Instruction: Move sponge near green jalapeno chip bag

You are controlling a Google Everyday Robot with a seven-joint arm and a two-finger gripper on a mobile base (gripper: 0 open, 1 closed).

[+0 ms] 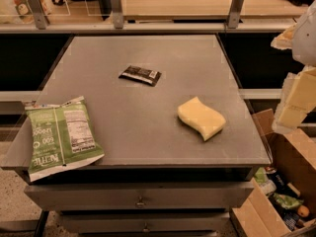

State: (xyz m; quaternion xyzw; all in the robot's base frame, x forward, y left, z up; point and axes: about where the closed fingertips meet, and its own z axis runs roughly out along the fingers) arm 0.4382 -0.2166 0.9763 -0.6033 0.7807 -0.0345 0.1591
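Nothing's begun yet. The gripper (294, 105) hangs off the table (143, 127) edge, and it's open. The sponge (201, 117) lies untouched just left of it, with the green jalapeno chip bag (61, 135) well beyond.

Over at the front left corner, on the green bag (61, 137): big white lettering along the near end, upside down, looks like "KETTLE". Just above it, white digits, maybe "600", hard to tell. White nutrition label there too, print too fine to read. Toward the back, black packet (140, 75): pale marks, unreadable. Gripper (292, 113) hanging just past the right edge.
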